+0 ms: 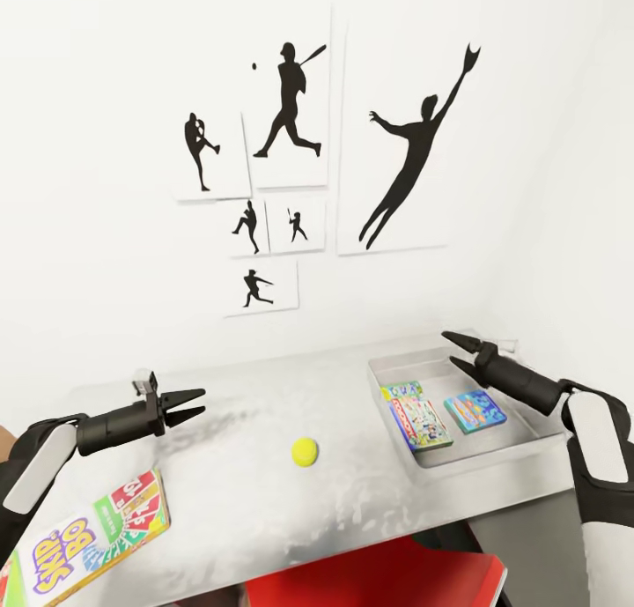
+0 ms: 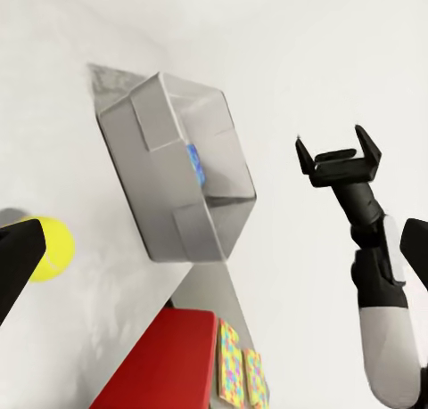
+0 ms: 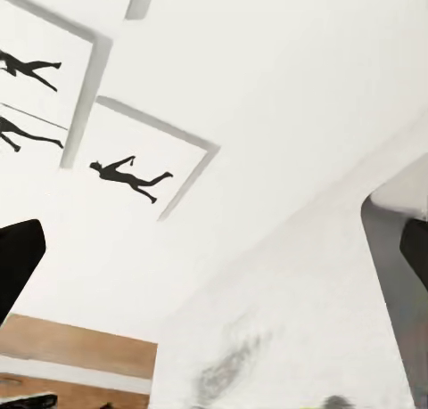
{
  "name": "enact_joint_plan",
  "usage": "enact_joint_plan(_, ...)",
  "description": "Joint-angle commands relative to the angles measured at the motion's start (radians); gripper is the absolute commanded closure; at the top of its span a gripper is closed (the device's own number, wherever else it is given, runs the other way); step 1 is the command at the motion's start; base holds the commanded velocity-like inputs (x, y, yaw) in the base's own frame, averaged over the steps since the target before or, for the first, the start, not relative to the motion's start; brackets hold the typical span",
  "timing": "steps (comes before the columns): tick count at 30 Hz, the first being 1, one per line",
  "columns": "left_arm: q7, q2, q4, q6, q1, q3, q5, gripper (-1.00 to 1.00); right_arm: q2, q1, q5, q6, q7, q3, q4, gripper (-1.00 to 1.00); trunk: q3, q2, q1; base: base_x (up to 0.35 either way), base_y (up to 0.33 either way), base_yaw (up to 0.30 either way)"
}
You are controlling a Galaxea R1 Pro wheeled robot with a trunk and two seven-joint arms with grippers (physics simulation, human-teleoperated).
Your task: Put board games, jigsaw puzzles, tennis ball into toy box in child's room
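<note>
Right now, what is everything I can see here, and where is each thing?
toy box: one, translucent pale grey, on the table at the right.
board games in the box: two, a green-edged one and a light blue one, side by side.
third board game: one, multicoloured, lettered Skip-Bo, near left part of the table.
tennis ball: one, yellow-green, mid table.
table: one, pale grey-white.
jigsaw puzzles: two, multicoloured, beside a red thing.
silhouette pictures: six, black on white, on the wall.
left tool: black, open, above the table.
right tool: black, open, over the box.
</note>
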Motion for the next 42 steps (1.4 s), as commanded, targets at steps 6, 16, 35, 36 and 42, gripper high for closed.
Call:
enact_joint_plan(6,-0.004,0.006,0.0,0.003,0.002,0.003,0.002,-1.0,0.007,0.157,0.013,0.004,0.152,0.0,-0.122,-1.0,0.008,-0.002,0.001,0.0,0.0,0.0)
enact_joint_plan(16,-0.03,0.009,0.0,0.009,0.014,0.003,0.004,-1.0,0.007,0.325,0.022,-0.093,0.315,0.001,-0.167,-1.0,0.024,-0.002,0.001,0.0,0.0,0.0)
enact_joint_plan(35,0.033,-0.032,-0.017,0.019,-0.01,-0.012,-0.082,-1.0,0.009,0.319,0.132,-0.119,0.041,0.0,-0.172,-1.0,0.053,-0.002,0.001,0.0,0.0,0.0)
enact_joint_plan(36,0.048,-0.038,-0.018,0.021,-0.014,-0.013,-0.092,-1.0,0.009,0.314,0.133,-0.118,0.03,0.0,-0.172,-1.0,0.054,-0.002,0.001,0.0,0.0,0.0)
enact_joint_plan(42,0.191,-0.12,0.001,0.027,-0.108,-0.019,-0.167,-1.0,0.012,0.272,0.141,-0.113,-0.059,0.005,-0.172,-1.0,0.056,-0.002,0.001,0.0,0.0,0.0)
